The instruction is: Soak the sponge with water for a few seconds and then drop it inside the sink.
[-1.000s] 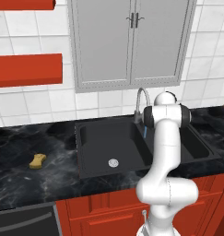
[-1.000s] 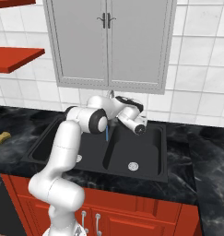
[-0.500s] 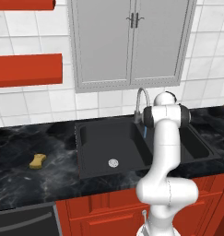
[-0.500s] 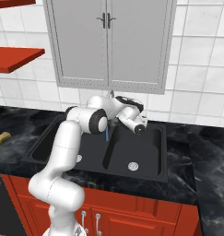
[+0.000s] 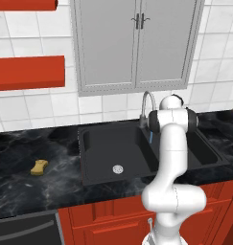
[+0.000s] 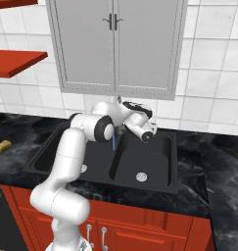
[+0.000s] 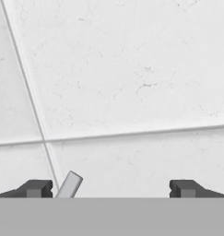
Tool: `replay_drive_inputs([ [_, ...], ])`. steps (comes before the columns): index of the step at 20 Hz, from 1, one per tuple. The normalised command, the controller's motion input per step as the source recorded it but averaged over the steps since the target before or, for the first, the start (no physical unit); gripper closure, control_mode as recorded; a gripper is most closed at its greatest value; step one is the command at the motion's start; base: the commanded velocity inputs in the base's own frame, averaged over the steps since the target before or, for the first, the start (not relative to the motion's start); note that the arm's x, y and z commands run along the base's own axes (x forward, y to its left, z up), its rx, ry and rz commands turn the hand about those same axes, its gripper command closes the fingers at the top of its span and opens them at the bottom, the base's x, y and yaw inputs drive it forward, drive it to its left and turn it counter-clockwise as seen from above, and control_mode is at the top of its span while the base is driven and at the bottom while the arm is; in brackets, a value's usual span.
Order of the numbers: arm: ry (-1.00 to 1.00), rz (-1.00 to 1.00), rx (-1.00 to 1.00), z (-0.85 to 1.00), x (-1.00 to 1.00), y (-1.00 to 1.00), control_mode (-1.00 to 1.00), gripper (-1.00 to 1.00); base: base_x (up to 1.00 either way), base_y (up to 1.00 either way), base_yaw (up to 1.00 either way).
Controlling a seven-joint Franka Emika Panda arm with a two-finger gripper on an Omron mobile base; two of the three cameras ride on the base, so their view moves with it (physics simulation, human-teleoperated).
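The small yellow-tan sponge (image 5: 39,167) (image 6: 2,145) lies on the dark counter, well left of the black double-basin sink (image 5: 104,146) (image 6: 157,156). A thin blue stream of water (image 5: 151,136) (image 6: 113,142) falls from the curved grey faucet (image 5: 146,101) into the sink. My gripper (image 6: 137,109) (image 7: 111,189) is up to the right of the faucet, facing the white tiled wall, open and holding nothing. A short grey rod (image 7: 68,184), seemingly the faucet's handle, sits just inside my left fingertip (image 7: 38,188).
Grey wall cabinets (image 5: 137,43) hang above the sink. Red shelves (image 5: 27,72) jut out over the left counter. The black marble counter (image 5: 22,186) runs left of the sink, with red drawers (image 6: 140,235) below.
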Motion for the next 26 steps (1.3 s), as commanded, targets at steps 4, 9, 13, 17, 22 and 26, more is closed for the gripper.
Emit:
replay_drive_inputs([
  [4,0.06,-0.02,0.01,0.38,0.00,-0.39,-1.00,-1.00,0.00,0.00,0.00],
  [9,0.08,-0.03,0.00,0.51,0.00,-0.33,-1.00,-1.00,0.00,0.00,0.00],
  [13,0.02,-0.03,0.01,0.42,0.00,-0.31,-1.00,-1.00,0.00,0.00,0.00],
  [17,0.00,-0.03,0.04,0.26,0.00,-0.30,-1.00,-1.00,0.00,0.00,0.00],
  [22,0.01,-0.01,0.04,0.16,-0.15,-0.18,-1.00,-1.00,0.00,0.00,0.00],
  [26,0.00,0.00,0.02,0.11,-0.41,-0.04,-1.00,-1.00,0.00,0.00,0.00],
])
